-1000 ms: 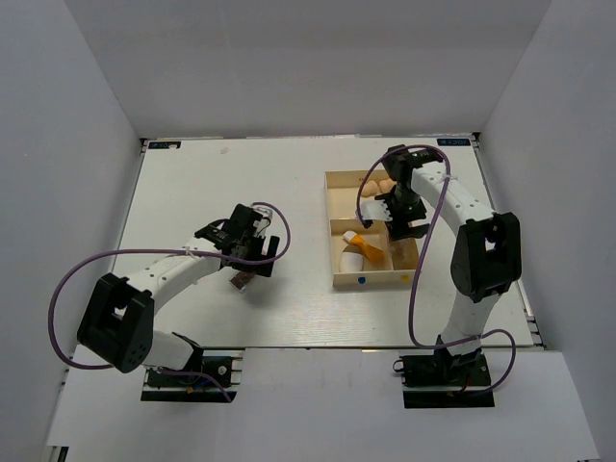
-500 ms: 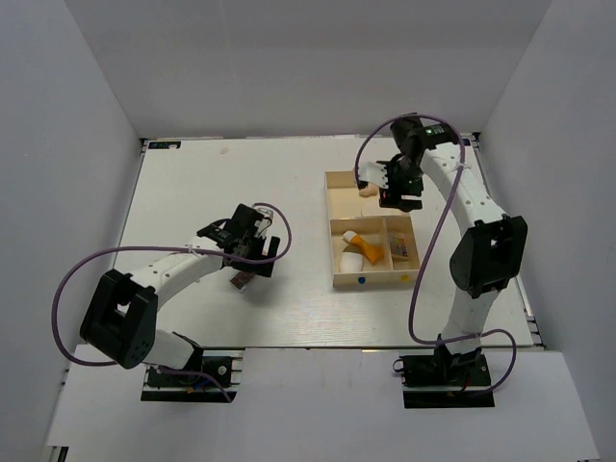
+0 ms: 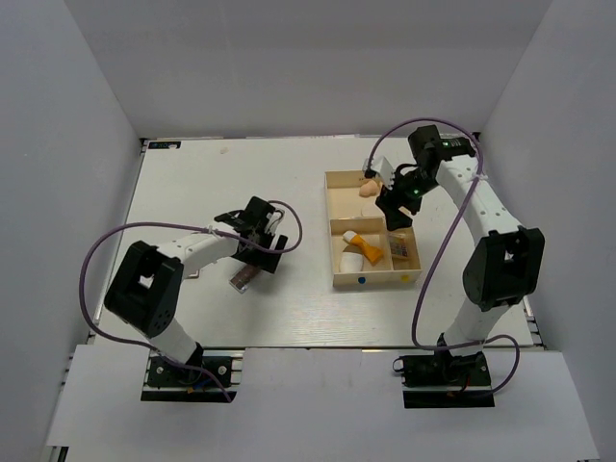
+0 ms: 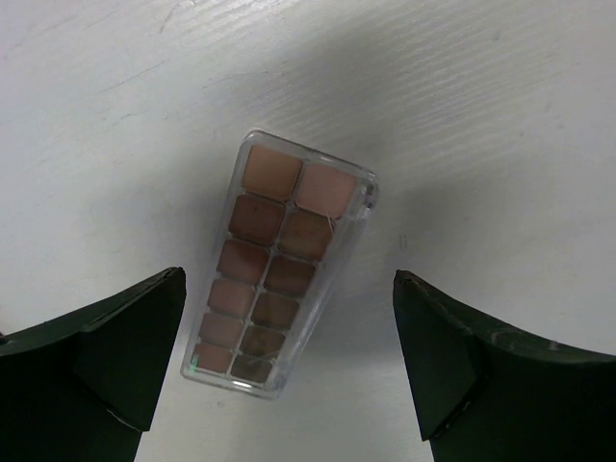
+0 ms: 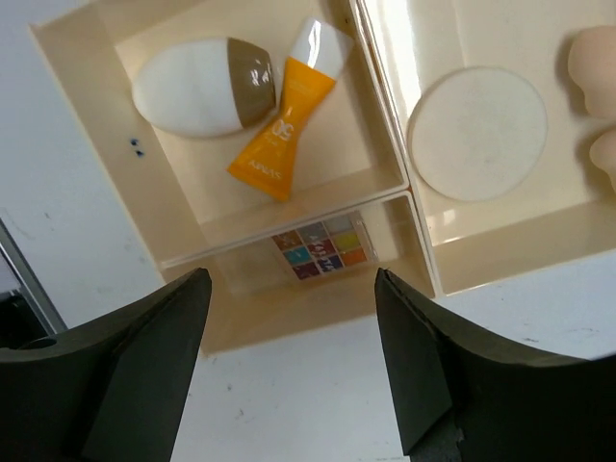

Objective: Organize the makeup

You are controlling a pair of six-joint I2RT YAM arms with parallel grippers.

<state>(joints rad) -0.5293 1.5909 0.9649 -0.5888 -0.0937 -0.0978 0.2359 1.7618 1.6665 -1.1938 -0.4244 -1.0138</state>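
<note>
Lying flat on the tabletop (image 3: 192,192), the long brown-pink palette (image 4: 279,265) is framed by the left fingers (image 4: 120,351); these are spread wide, at 9 and 3 o'clock of it in the left wrist view, and no contact with it is seen; nothing is held. Two rows of brown and pink pans are shown; its long axis is run from 1 to 7 o'clock in that view. From the top camera the palette is placed at roughly 8 o'clock of the cream tray (image 3: 333,241), well apart from it.

The right fingers (image 5: 144,375) are held wide above the tray; nothing is gripped between them. Three compartments are seen in the tray, one large at its 12 o'clock end and two small at its 6 o'clock end in the top view. The white egg-shaped piece (image 5: 197,85) and the orange white-capped tube (image 5: 284,120) are laid just beside each other in the small compartment at 7 o'clock; the small square compact (image 5: 320,245) is set in the one at 5 o'clock. The round cream puff (image 5: 476,133) is laid flat in the large compartment; the two peach sponges (image 5: 592,63) are found beside it there, partly cut off by the right wrist view's 3 o'clock edge.
</note>
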